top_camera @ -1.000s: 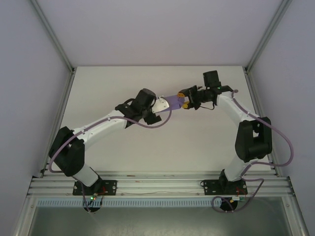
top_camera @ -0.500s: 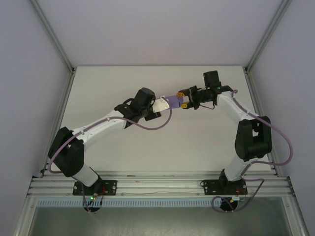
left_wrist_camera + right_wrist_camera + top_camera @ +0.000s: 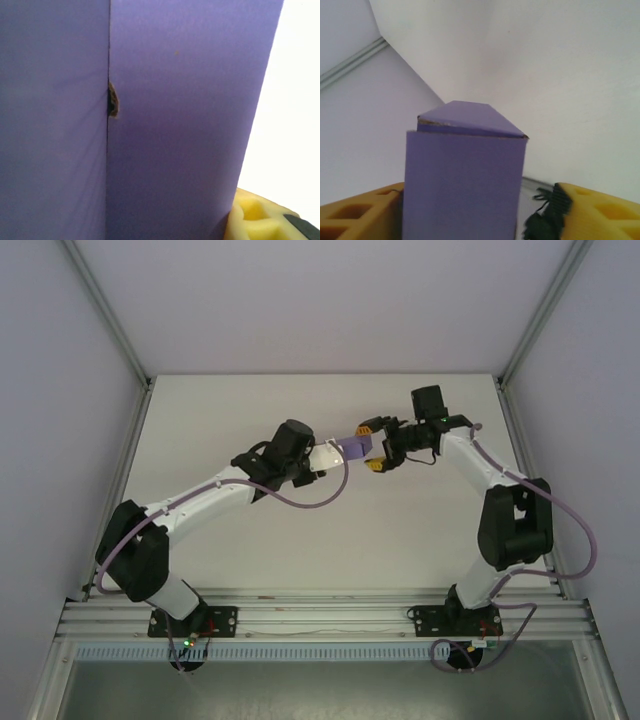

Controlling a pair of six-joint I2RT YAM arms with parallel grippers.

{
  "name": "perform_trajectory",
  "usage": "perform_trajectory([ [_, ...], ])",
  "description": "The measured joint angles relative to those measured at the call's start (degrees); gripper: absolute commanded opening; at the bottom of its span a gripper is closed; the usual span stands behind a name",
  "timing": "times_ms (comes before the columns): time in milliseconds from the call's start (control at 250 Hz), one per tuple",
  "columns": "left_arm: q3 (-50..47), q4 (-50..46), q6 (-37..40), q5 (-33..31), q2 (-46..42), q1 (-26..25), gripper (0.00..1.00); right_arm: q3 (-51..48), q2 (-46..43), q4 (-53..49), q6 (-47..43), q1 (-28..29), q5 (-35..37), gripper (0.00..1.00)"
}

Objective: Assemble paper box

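Observation:
The paper box (image 3: 352,447) is a small purple card box, held up over the table's far middle between the two arms. My left gripper (image 3: 337,451) is shut on its left end. In the left wrist view the box (image 3: 175,125) is very close, with one yellow finger (image 3: 255,220) pressed to its right edge; the other finger is hidden behind the card. My right gripper (image 3: 372,446) is open, its yellow fingers straddling the box's right end. In the right wrist view the box (image 3: 465,175) stands between the fingers with a folded flap (image 3: 465,117) on top and a gap before the right finger (image 3: 600,215).
The white table (image 3: 300,540) lies inside an enclosure of pale walls with metal posts (image 3: 110,315) at the far corners. An aluminium rail (image 3: 320,615) with both arm bases runs along the near edge. Purple cables loop beside each arm.
My right gripper's jaws have spread apart, letting go of the box's right end. My left gripper has closed onto the box's left end. The box has stayed in place.

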Motion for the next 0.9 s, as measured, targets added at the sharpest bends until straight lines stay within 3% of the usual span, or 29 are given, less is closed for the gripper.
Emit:
perform_trajectory([
  [104, 0.3, -3.3, 0.4, 2.4, 0.0, 0.9, 0.37, 0.2, -2.9, -2.9, -5.8, -1.3, 8.6, 1.00],
  [324, 5.6, -14.9, 2.9, 8.0, 1.7, 3.1, 0.40, 0.7, -11.8, -5.8, -23.0, -3.2, 38.3, 1.00],
  [516, 13.6, -24.9, 3.9, 10.9, 9.9, 4.3, 0.39, -9.0, -22.4, 7.5, -40.5, -3.2, 53.2, 1.00],
  [620, 17.2, -29.7, 4.1, 11.6, 15.0, 4.9, 0.39, -16.0, -25.4, 13.9, -51.4, -3.3, 50.1, 1.00],
  [791, 21.9, -35.5, 4.5, 12.0, 20.2, 5.0, 0.38, -18.7, -23.9, 13.2, -70.2, -1.6, 29.2, 0.99],
  [899, 23.6, -37.7, 4.5, 12.8, 20.9, 5.0, 0.38, -17.6, -20.9, 11.1, -77.3, 1.9, 23.0, 0.91],
])
